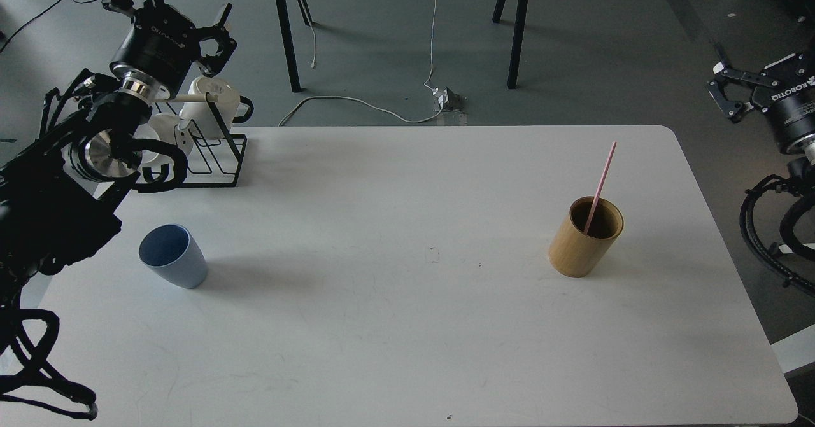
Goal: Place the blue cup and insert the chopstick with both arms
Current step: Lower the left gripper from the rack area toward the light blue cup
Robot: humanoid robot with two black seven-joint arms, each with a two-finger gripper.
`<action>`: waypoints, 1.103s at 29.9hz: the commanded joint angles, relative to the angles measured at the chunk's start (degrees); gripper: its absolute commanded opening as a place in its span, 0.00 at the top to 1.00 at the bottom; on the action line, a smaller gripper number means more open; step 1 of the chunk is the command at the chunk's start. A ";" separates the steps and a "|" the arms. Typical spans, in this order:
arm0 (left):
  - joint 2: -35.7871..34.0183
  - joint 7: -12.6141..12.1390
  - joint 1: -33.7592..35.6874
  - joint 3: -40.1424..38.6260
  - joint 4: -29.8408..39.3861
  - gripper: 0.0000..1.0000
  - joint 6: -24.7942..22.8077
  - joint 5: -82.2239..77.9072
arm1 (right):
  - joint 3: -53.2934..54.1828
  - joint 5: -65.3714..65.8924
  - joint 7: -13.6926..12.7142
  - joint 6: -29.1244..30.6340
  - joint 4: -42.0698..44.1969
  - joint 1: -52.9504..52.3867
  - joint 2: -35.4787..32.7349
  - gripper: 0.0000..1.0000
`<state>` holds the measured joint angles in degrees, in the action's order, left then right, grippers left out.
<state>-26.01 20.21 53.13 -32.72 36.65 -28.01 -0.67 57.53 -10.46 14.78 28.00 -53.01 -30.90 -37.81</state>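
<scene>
Blue cup (173,256) and chopstick (600,188) stand well apart on the white table (407,325).
The cup stands upright at left; the pink chopstick leans inside the bamboo holder (586,237) at right. Both arms are raised off the table.

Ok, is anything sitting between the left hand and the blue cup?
The mug rack does. The left hand is raised over the mug rack; the blue cup stands alone on bare table in front of the rack.

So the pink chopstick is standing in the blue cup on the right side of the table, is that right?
Not quite. In the head view the chopstick stands in the bamboo holder on the right; the blue cup sits empty on the left.
</scene>
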 commanded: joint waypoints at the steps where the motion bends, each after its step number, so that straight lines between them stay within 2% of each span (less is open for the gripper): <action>1: -5.09 0.18 2.24 1.08 5.52 0.01 0.01 -14.50 | 0.22 0.00 0.16 0.00 0.19 0.14 -1.47 0.01; 11: -20.91 0.27 5.32 1.08 24.41 0.03 0.01 -53.79 | 0.13 0.09 0.33 0.00 0.28 0.23 -1.82 0.01; 15: -26.01 0.27 4.18 1.43 30.92 0.03 0.01 -65.83 | 0.13 0.09 0.51 0.00 0.28 0.23 -1.74 0.01; 19: -32.17 0.97 0.15 2.83 36.11 0.05 0.01 -77.26 | 0.13 0.09 0.60 0.00 0.37 0.23 -1.82 0.01; 24: -35.86 5.18 -7.06 4.94 36.82 0.07 0.01 -85.89 | 0.13 0.17 0.77 0.00 0.80 0.75 -1.82 0.01; 25: -36.04 5.80 -8.12 5.55 36.65 0.07 1.71 -87.99 | 0.13 0.17 0.77 0.00 0.89 0.84 -1.82 0.01; 29: -35.17 6.15 -10.06 8.28 31.74 0.08 6.55 -96.96 | 0.13 0.17 0.77 0.00 1.07 1.02 -1.74 0.01; 33: -34.64 7.79 -10.50 13.29 27.16 0.09 9.63 -98.47 | 0.04 0.17 0.77 0.00 1.07 0.93 -1.65 0.01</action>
<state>-60.92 26.96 42.91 -22.65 66.42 -20.38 -98.02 57.63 -10.28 15.56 28.00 -51.95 -29.90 -39.51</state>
